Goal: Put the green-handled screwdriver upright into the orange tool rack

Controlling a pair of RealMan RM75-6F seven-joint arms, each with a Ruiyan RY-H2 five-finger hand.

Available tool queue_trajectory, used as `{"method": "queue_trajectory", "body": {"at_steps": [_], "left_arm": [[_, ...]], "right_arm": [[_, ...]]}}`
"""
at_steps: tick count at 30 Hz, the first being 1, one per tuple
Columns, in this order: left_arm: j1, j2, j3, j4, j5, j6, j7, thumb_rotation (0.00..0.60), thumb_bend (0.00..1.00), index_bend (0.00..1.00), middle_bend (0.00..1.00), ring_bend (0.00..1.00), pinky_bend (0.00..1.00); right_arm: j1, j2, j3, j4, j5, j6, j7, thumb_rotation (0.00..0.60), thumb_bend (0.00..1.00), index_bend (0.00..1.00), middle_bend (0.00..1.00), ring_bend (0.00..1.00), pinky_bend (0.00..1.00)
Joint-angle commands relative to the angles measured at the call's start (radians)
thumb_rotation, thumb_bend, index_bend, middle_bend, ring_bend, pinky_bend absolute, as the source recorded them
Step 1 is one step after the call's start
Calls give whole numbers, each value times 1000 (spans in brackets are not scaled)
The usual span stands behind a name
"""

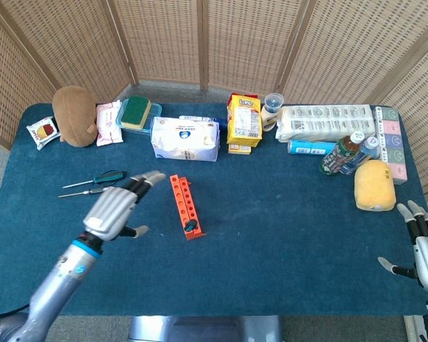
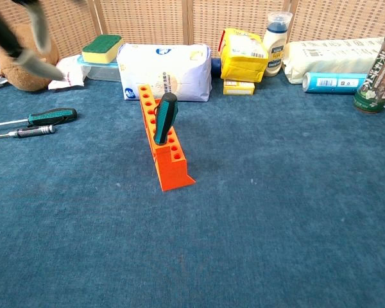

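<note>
Hovering beside the orange tool rack, left hand spreads its fingers.

Looks like a staged test setup, not a home: a table under blue cloth, woven screens closing it in, and groceries, a plush toy and hand tools lined up on top.
</note>
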Motion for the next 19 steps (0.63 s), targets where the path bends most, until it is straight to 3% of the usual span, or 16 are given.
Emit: {"method": "queue_trajectory", "body": {"at_steps": [1,6,9,12,19], "left_arm": [[160,55,111,158,223,128,-127,600,81,0,0,0,318],[330,16,157,423,299,296,-293,600,63,0,0,0,219],[391,-10,164,498,303,333,-354,600,62,0,0,0,195],[441,-21,173,530,288,343,-373,600,62,0,0,0,183],[496,0,173,489,231,330,-299,600,67,0,0,0,162]], "right_arm": [[1,-3,0,-1,1,0,-6,565,22,0,0,0,0],[0,-11,-1,-7,3,4,-32,567,22,0,0,0,0],[-1,-15,-1,-13,2,8,-44,568,21,0,0,0,0],[-3,-16,-2,-19,-2,15,-53,567,22,0,0,0,0],[-8,-21,2,-18,-6,33,-71,566,22,0,0,0,0]]}}
